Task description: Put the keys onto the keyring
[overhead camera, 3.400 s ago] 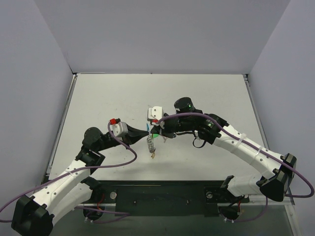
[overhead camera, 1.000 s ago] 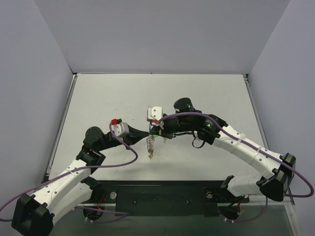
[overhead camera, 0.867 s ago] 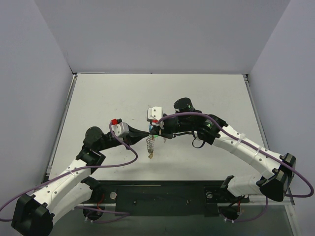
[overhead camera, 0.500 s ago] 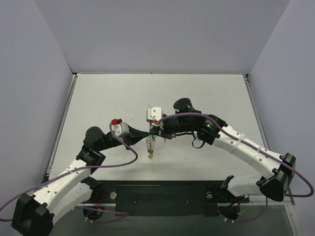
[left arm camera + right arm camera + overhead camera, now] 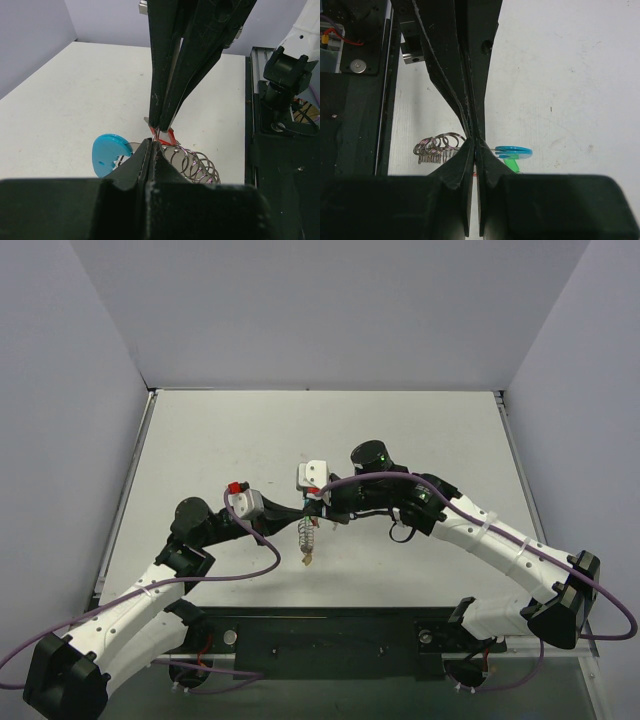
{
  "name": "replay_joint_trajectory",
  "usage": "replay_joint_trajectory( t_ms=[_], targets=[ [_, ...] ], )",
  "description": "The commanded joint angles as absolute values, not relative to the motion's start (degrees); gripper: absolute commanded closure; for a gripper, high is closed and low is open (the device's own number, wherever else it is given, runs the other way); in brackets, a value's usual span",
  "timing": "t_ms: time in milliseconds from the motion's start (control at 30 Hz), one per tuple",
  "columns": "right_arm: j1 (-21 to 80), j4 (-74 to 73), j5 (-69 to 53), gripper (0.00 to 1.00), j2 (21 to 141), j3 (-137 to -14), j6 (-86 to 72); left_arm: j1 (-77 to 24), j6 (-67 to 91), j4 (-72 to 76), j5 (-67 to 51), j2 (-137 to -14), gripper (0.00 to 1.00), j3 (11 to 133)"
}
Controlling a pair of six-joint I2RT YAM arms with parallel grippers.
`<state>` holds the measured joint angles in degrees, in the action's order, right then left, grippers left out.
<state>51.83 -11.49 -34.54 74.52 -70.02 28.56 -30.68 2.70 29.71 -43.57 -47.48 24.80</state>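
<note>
Above the table [image 5: 75, 90], the left end effector [image 5: 152, 146] pinches the keyring [image 5: 195, 165] — chain dangling. The right end effector [image 5: 161, 127] has its tips at the keyring's thin metal, with a red-tagged key [image 5: 169, 135] hanging behind them.

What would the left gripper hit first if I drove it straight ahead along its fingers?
The right gripper: its shut fingertips meet the left gripper almost tip to tip, with the red key tag behind the junction. Hardly any free travel, though the exact gap is hard to judge.
</note>
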Motion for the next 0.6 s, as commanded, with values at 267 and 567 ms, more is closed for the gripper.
replay_joint_trajectory(
  t_ms=[267, 567],
  targets=[
    [52.9, -14.0, -37.5, 1.00, 74.0, -70.8, 31.6, -30.9, 2.8, 32.4, -43.2, -47.2, 1.00, 27.9],
    [52.9, -17.1, -37.7, 1.00, 73.3, -70.6, 34.9, -30.8, 3.4, 32.8, -43.2, -47.4, 1.00, 27.9]
  ],
)
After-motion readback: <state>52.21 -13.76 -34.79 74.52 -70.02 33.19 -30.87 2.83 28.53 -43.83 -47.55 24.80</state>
